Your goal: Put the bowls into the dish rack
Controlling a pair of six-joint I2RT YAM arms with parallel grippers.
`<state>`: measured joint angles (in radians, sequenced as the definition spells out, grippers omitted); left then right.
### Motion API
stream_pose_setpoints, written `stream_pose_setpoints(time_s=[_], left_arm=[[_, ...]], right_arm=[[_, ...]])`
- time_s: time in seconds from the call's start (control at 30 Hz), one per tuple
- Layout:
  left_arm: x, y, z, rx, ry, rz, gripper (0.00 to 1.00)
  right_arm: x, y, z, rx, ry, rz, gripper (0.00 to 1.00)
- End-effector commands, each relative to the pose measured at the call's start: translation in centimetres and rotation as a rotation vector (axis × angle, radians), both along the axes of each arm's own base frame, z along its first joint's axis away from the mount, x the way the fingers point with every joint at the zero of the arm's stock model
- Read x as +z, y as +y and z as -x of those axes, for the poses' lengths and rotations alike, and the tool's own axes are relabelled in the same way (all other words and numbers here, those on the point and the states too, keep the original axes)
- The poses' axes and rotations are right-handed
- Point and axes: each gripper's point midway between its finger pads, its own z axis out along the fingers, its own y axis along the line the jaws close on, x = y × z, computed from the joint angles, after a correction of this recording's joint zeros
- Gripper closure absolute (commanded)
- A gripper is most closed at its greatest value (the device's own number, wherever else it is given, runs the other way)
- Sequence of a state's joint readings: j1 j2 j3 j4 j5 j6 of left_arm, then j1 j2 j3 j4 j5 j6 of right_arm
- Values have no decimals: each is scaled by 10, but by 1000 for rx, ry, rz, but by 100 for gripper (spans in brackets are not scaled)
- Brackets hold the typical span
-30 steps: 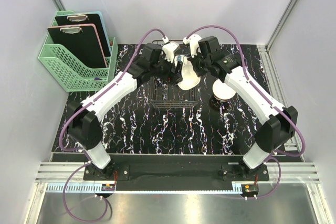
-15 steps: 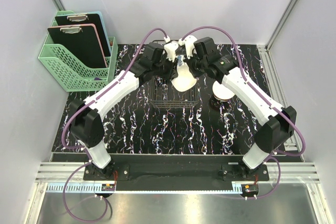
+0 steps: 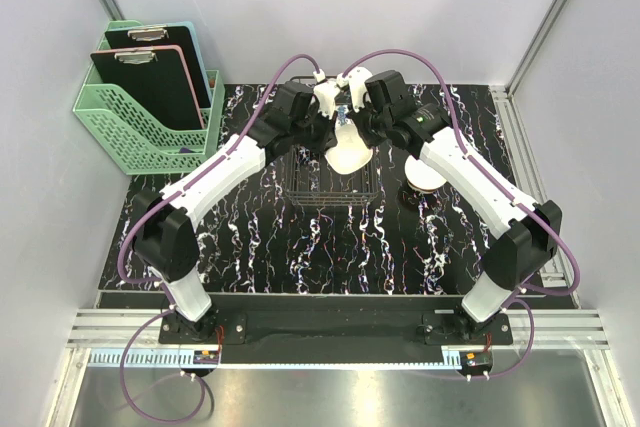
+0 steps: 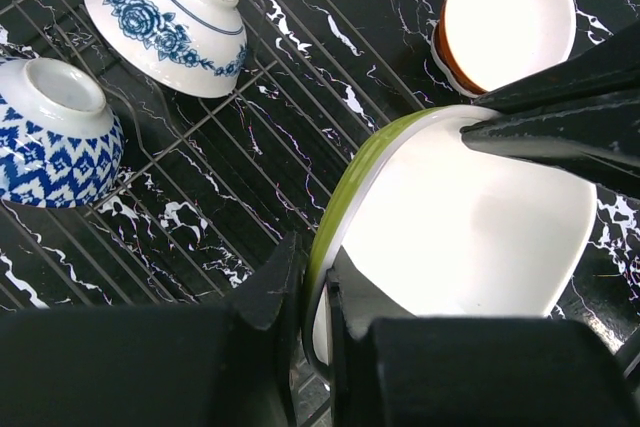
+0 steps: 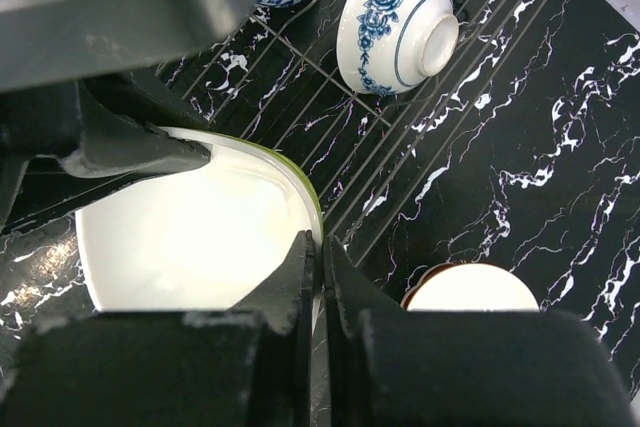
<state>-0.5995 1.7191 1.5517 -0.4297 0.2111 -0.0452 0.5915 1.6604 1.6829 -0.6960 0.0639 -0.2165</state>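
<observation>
My left gripper [image 4: 316,265] is pinched tight on the rim of the lime green bowl [image 4: 470,227], one finger outside and one inside its white hollow. My right gripper [image 5: 320,247] nips the same rim from the opposite side, its jaws nearly together. Between us the bowl hangs tilted on edge over the dish rack [image 4: 250,137]; whether its lower edge touches the wires I cannot tell. Further along the rack lie the floral bowl [image 4: 165,17] and the zigzag bowl [image 4: 50,137], feet showing. The orange bowl [image 4: 510,12] sits on the table [image 5: 560,147], just beside the rack.
</observation>
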Motion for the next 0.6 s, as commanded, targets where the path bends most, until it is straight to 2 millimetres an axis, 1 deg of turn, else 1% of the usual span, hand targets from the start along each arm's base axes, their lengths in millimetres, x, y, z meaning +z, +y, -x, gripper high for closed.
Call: stream_pose_setpoints(time_s=[0.0, 0.03, 0.07, 0.17, 0.2, 0.27, 0.3, 0.37, 0.4, 0.43, 0.47, 0.5, 0.53, 0.57], left_arm=[[23, -3, -7, 4, -66, 18, 100], [23, -1, -8, 10, -69, 15, 100], [24, -1, -8, 9, -71, 15, 100], [24, 0, -8, 12, -78, 8, 100], [25, 1, -8, 13, -81, 8, 100], [25, 3, -9, 15, -84, 4, 100], [26, 3, -9, 15, -88, 3, 100], [29, 8, -10, 16, -93, 5, 100], [30, 13, -12, 22, -93, 11, 100], [31, 14, -9, 6, -84, 25, 100], [37, 17, -8, -14, -108, 29, 100], [41, 22, -8, -23, -119, 40, 100], [44, 22, -5, -47, -122, 54, 100], [49, 25, 0, -69, -144, 57, 100]], right_arm=[[28, 10, -4, 15, -69, -35, 88], [29, 9, -3, 18, -70, -32, 82], [29, 9, -3, 22, -72, -28, 72], [31, 7, -2, 23, -77, -26, 51], [31, 7, 0, 30, -74, -24, 37], [32, 6, 2, 35, -75, -23, 28], [34, 6, 4, 42, -75, -26, 22], [35, 6, 8, 55, -69, -25, 17], [37, 7, 14, 81, -67, -35, 12], [37, 6, 18, 93, -62, -37, 11], [32, 7, 24, 118, -39, -42, 10], [34, 13, 33, 166, -17, -80, 8], [34, 15, 38, 192, 4, -103, 6], [34, 12, 42, 208, 38, -125, 5]])
